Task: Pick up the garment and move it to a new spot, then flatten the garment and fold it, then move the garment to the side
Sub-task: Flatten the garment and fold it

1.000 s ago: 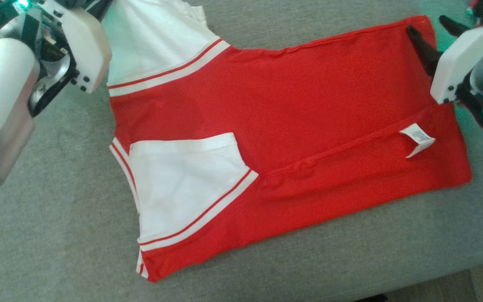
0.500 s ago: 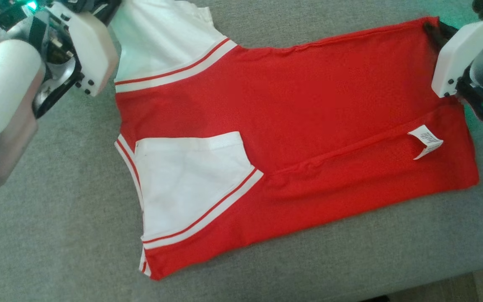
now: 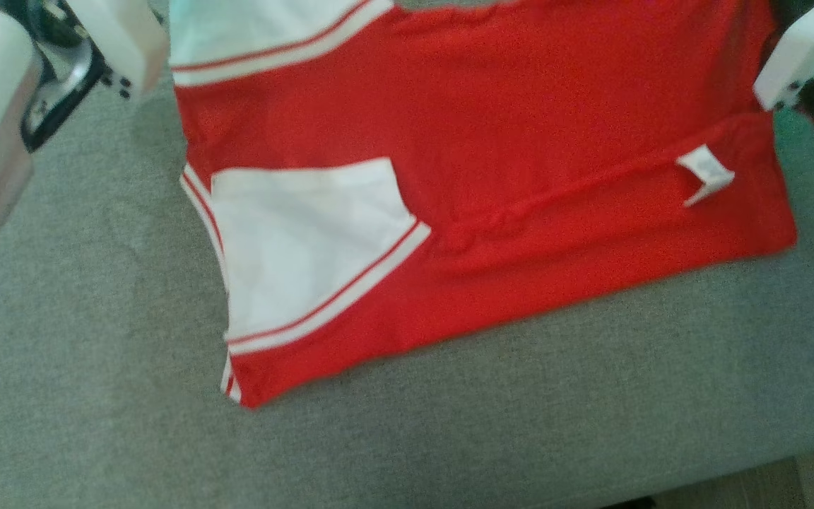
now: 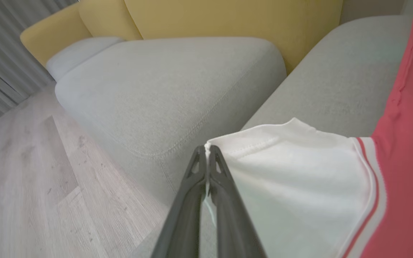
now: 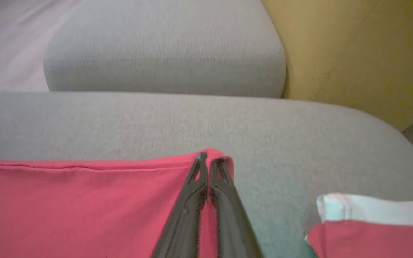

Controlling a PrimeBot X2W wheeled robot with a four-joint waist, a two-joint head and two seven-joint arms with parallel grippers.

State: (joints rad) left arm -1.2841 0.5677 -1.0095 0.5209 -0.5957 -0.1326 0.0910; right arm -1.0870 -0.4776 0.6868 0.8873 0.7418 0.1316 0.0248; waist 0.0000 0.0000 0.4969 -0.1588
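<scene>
Garment: a red piece [image 3: 506, 141] with white sleeves is seen; each sleeve is joined to the red body by a trim of two white bands with a thin red line between them.
Place of the garment: it is spread on a grey cushion [image 3: 520, 438], mostly flat; in the head view its far part is cut off by the upper edge, and its near edge runs slanted across the cushion.
Near sleeve [image 3: 301, 240]: it is folded inward and laid upon the red body, with a few soft creases in the white cloth.
Far sleeve [image 4: 292, 179]: white, with a stitched hem; it is held at one corner of that hem.
Seam: a raised line [image 3: 562, 194] is drawn across the red cloth, from the near sleeve toward the robot's right.
Label [image 3: 705, 173]: a small white tag is attached on this seam and stands off from the cloth.
Left tool [image 4: 206, 150]: the two dark fingers are pressed together, and the corner of the far sleeve is clamped between the tips.
Right tool [image 5: 208, 159]: the fingers are closed upon a corner of the red hem, which is curled over the tips.
Lifted or not: whether the held corners are raised from the cushion cannot be told.
Surroundings: a second grey cushion [image 4: 163, 82], a yellow backrest [image 4: 228, 21] and a wooden floor [image 4: 20, 179] are seen behind.
</scene>
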